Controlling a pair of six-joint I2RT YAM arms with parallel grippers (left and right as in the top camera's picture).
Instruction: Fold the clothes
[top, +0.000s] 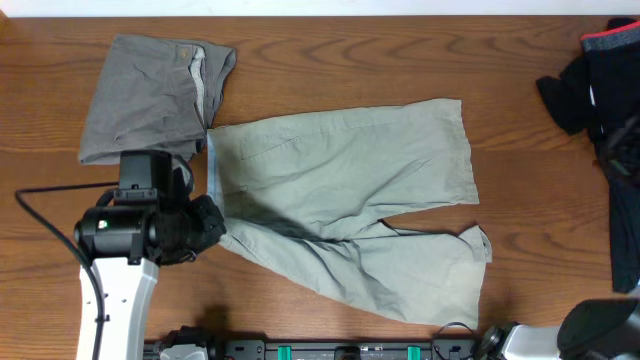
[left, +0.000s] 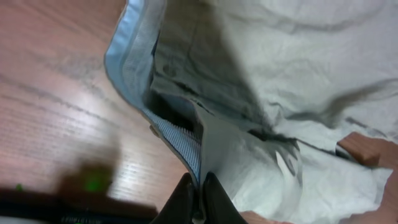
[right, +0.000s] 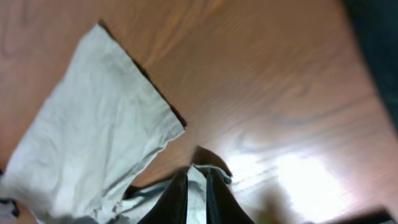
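The pale khaki-green trousers (top: 340, 190) lie spread across the middle of the table, waistband to the left and legs to the right. My left gripper (top: 210, 225) (left: 198, 180) is shut on the waistband edge, where the light-blue lining (left: 127, 56) shows. In the right wrist view my right gripper (right: 197, 171) has its jaws close together and empty, with the nearer leg's pale hem on the table beyond them. The other trouser leg (right: 87, 124) lies flat beyond it. The grey shorts (top: 150, 95) rest folded at the far left, apart from both grippers.
A heap of dark clothes (top: 600, 90) with a red trim lies at the table's right edge. The right arm's body (top: 595, 335) sits at the bottom right corner. Bare wood (top: 330, 55) runs along the far side.
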